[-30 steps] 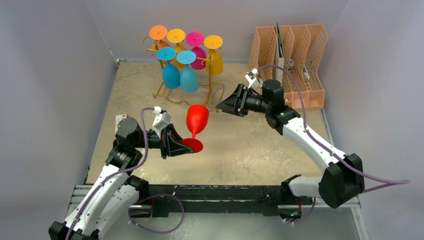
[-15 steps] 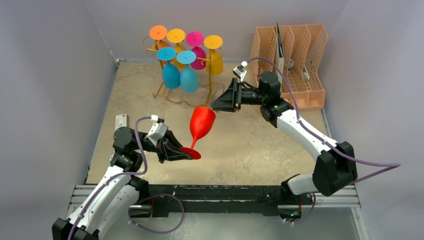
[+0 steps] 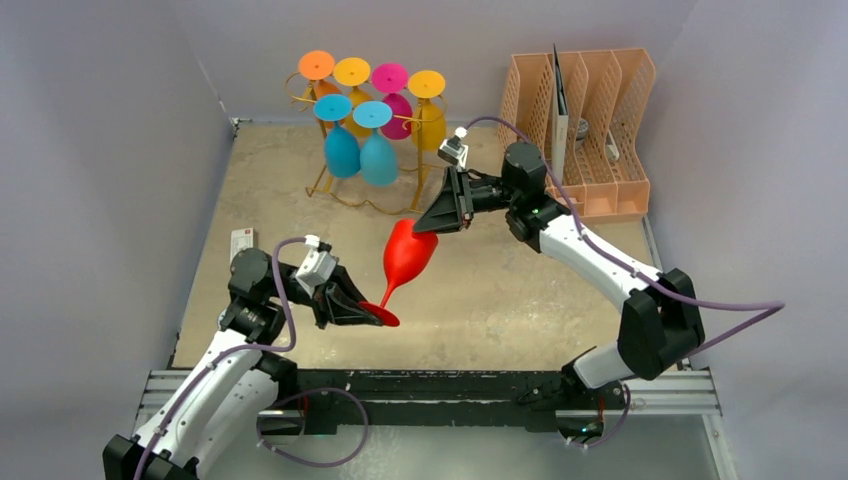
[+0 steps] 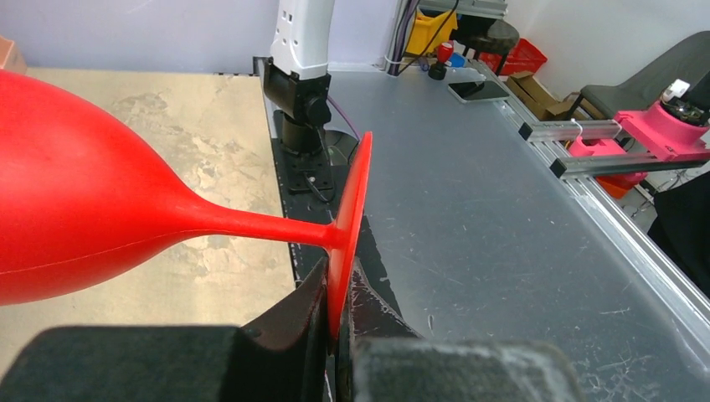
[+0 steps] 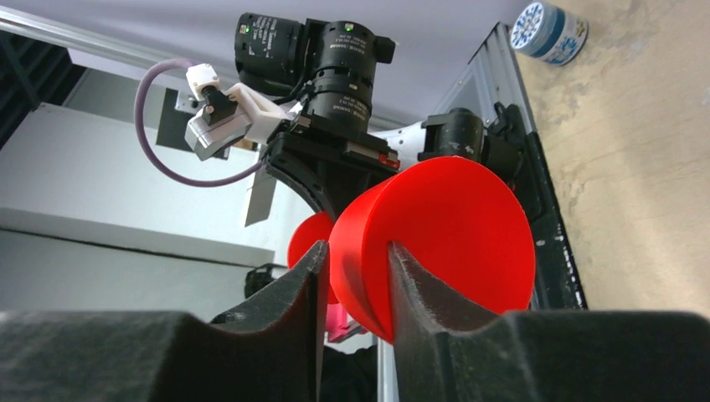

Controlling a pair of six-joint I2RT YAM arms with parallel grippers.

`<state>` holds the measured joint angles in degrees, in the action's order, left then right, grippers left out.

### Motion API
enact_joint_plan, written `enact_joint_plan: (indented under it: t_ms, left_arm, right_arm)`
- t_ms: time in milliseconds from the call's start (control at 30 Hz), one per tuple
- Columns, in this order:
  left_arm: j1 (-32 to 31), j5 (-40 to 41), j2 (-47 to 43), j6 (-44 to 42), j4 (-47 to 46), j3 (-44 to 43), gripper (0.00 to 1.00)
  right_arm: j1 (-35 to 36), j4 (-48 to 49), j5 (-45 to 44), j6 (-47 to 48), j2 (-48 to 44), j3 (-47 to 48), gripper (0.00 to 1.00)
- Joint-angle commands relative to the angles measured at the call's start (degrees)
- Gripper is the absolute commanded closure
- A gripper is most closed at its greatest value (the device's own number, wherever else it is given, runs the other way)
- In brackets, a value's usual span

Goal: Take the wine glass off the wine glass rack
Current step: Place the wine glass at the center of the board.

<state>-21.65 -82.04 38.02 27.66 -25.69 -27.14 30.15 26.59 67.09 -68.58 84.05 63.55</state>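
Table [image 3: 520, 290], sandy mottled top, walled on three sides; peach lattice file organiser [image 3: 600, 120] at the far right corner, not involved.

Wine glass rack [image 3: 322, 183], gold wire, at the far edge left of centre; six coloured glasses [image 3: 378, 150] hang on it bowl-down, feet up (orange, two yellow, magenta, two blue).

Red wine glass [image 3: 405, 255] is off the rack; it sits in the air over the middle of the table, well apart from the gold wire, tilted, bowl toward the rack and foot toward the near edge; nothing of it touches the table as far as the overhead view shows.

Left gripper [image 3: 368, 310]: jaws closed edge-on across the thin red foot disc [image 4: 347, 226]; the wrist view shows the disc pinched between the two pads.

Right gripper [image 3: 432, 222]: at the bowl's mouth; in its wrist view the fingers [image 5: 293, 301] straddle the rim wall, one outside and one in front of the opening, still closing; the rim is not gripped yet.

Judgement: removal itself is done for this glass; the left arm holds it and the right is closing on the rim, which looks like a hand-over; left to do, probably, is for one gripper to let go and the glass to be set on the table.
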Motion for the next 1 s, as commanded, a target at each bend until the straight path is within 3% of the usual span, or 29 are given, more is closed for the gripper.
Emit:
enact_joint_plan:
  t_ms: [0, 267, 500, 600, 800, 933, 967]
  left_arm:
    - [-0.1, 0.9, 0.3, -5.0, 4.2, -3.0, 1.00]
    - [-0.1, 1.2, 0.0, -7.3, 8.7, -4.5, 1.00]
    - [-0.1, 2.7, 0.3, -9.1, 12.0, -5.6, 1.00]
    - [-0.1, 3.8, 0.4, -10.0, 13.7, -6.1, 0.98]
    - [-0.1, 5.9, 0.1, -13.2, 21.3, -8.0, 0.66]
    - [0.0, 9.9, -0.9, -19.5, 32.8, -10.5, 0.53]
    - [0.0, 11.6, -1.2, -21.0, 35.2, -11.1, 0.41]
  right_arm:
    - [1.7, 3.0, 5.2, -1.8, -0.5, 2.4, 0.69]
    - [1.7, 2.7, 7.6, -2.3, -0.4, 3.1, 0.69]
    - [2.5, 4.0, 8.7, -3.2, -1.1, 2.8, 0.98]
    - [2.5, 3.8, 7.8, -2.9, -1.5, 2.7, 1.00]
    - [2.5, 2.8, 6.8, -2.6, -1.8, 3.1, 1.00]
    - [2.5, -3.0, 5.4, 2.0, -3.2, 2.9, 1.00]
    - [2.5, -6.7, 4.2, 4.9, -4.2, 3.0, 1.00]
